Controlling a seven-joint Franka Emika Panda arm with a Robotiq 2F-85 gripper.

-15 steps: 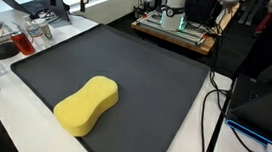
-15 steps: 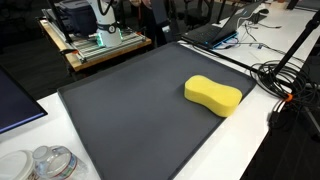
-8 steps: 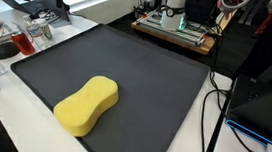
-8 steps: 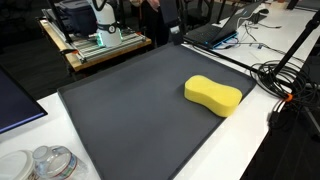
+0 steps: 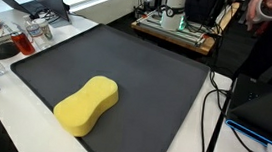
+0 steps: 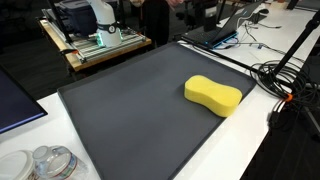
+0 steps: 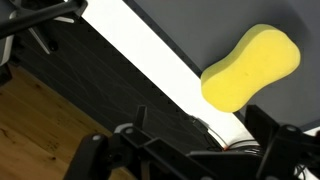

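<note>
A yellow, peanut-shaped sponge (image 5: pixel 86 104) (image 6: pixel 213 95) lies flat on a large dark grey mat (image 5: pixel 136 71) (image 6: pixel 130 110). My gripper (image 6: pixel 205 12) hangs high near the table's edge, well away from the sponge, and only its dark body shows at the frame top. In the wrist view the gripper (image 7: pixel 200 140) is open with nothing between its dark fingers (image 7: pixel 263 128). The sponge (image 7: pixel 250 65) lies beyond them at the upper right, with the white table edge (image 7: pixel 150 55) running diagonally below.
A tray with a red-filled glass and clutter (image 5: pixel 14 39) sits beside the mat. A machine on a wooden stand (image 5: pixel 177 20) (image 6: pixel 95 35) stands behind it. Black cables (image 5: pixel 218 109) (image 6: pixel 285 80) and a laptop (image 6: pixel 215 32) lie alongside. Plastic containers (image 6: pixel 45 162) sit near one corner.
The gripper has travelled toward the table's edge, rising toward the frame top in an exterior view. The sponge has not moved.
</note>
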